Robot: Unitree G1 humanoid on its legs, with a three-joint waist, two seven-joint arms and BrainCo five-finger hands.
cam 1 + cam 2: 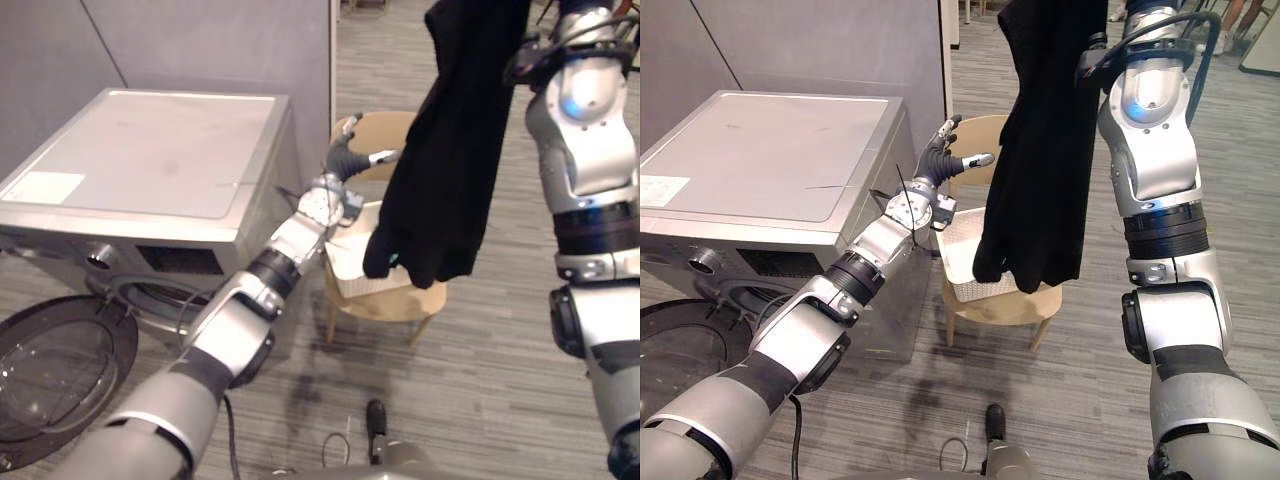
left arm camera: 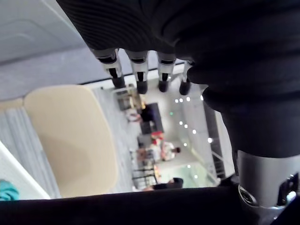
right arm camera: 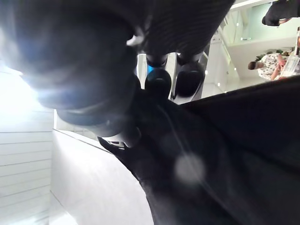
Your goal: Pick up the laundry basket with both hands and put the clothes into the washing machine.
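A long black garment (image 1: 450,150) hangs from high up, its lower end dangling over a white laundry basket (image 1: 960,250) that sits on a light wooden chair (image 1: 400,300). In the right wrist view my right hand (image 3: 161,82) is curled into the black cloth (image 3: 225,154), and that arm is raised. My left hand (image 1: 940,160) reaches out with straight, spread fingers (image 2: 136,70) just left of the garment, apart from it. The silver washing machine (image 1: 150,160) stands at the left, its round door (image 1: 55,370) swung open. A bit of teal cloth (image 1: 396,260) shows in the basket.
A grey partition wall (image 1: 220,45) stands behind the washing machine. The chair is right beside the machine's front corner. Wood-pattern floor (image 1: 480,380) stretches in front of and to the right of the chair. People stand far off in the background (image 2: 157,150).
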